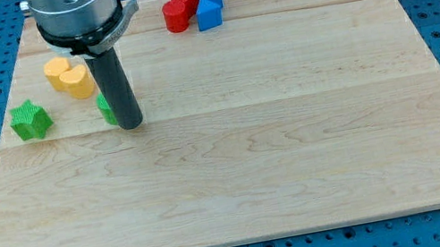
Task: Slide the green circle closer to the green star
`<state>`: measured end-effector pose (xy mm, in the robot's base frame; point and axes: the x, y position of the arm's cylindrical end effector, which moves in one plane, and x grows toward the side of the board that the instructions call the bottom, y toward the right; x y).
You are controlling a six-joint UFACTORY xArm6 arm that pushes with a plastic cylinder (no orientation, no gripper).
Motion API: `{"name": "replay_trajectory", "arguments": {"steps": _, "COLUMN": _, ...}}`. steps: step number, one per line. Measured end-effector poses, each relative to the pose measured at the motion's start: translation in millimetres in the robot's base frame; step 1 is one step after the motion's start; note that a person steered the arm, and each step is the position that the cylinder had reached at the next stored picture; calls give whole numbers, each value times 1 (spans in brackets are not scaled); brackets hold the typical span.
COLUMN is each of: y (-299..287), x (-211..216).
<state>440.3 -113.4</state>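
Dark rod planted on pale wooden board, my tip pressed against right side of green circle, mostly hidden, so shape probably round. No claw to open or close. Green star near, left. Yellow blocks farther back. Red and blue blocks far back, near middle.

Your tip stands on the wooden counter, touching the right side of the green circle, which the rod largely hides. The green star lies near, toward the view's left. Two yellow blocks sit just above them. Red blocks and blue blocks cluster at the view's top.
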Motion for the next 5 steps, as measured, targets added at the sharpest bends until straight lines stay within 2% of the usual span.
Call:
{"name": "replay_trajectory", "arguments": {"steps": 3, "y": 32, "x": 0}}
{"name": "replay_trajectory", "arguments": {"steps": 5, "y": 24, "x": -31}}
